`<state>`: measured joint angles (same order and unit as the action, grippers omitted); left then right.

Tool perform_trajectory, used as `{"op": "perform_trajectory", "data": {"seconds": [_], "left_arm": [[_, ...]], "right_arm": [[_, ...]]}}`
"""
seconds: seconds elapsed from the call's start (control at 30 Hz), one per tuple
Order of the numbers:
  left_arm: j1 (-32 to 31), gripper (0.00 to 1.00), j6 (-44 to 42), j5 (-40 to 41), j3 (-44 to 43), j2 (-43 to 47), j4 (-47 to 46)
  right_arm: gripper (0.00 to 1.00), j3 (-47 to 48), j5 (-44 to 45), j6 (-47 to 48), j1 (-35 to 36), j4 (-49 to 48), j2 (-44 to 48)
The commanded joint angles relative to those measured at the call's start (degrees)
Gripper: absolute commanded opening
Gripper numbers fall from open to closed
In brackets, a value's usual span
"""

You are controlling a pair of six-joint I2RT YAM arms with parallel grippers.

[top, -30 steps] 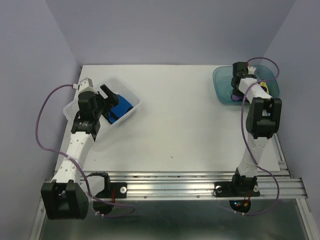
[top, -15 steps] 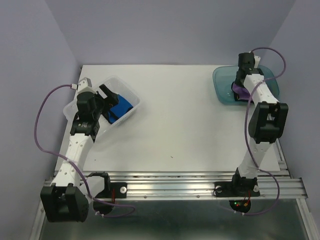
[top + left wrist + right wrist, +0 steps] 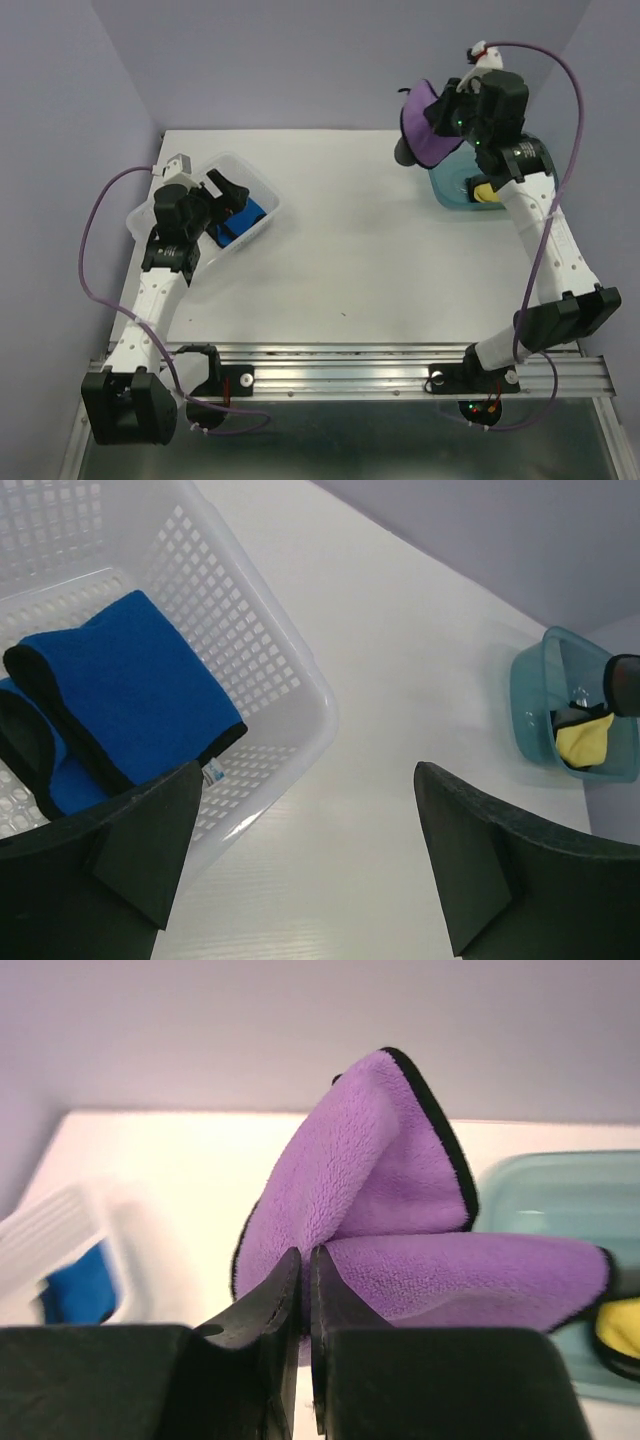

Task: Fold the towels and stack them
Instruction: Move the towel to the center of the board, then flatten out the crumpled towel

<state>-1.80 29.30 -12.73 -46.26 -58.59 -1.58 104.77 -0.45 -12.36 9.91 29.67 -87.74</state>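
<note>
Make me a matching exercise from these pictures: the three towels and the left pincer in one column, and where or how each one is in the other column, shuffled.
Column one
1. blue towel
2. purple towel
3. yellow towel
4. left pincer

Column two
A. lying in the teal tub
B. open, with nothing between its fingers
C. lying in the clear tray
D. pinched in the right pincer and held up in the air

Pairs: 1-C, 2-D, 3-A, 4-B

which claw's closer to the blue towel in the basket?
Left. Left claw hangs open over the basket, beside the blue towel; right claw is across the table near the teal tub, shut on the purple towel.
</note>
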Motion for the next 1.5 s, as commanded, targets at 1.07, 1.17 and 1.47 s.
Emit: {"op": "perform_trajectory", "data": {"seconds": [1.07,1.17,1.47], "left_arm": [[-40.6,0.96,-3.8,1.8,-18.7,-39.4,0.3],[-42.7,0.94,-6.1,1.9,-20.4,-41.9,1.4],[-46.2,0.93,-11.5,1.8,-22.5,-45.1,0.3]], "right_arm": [[1.00,-62.5,13.4,-18.8,18.5,3.0,36.2],[1.00,-62.5,14.1,-19.3,18.6,3.8,35.6],[1.00,-63.7,14.2,-19.8,18.5,3.7,37.1]]}}
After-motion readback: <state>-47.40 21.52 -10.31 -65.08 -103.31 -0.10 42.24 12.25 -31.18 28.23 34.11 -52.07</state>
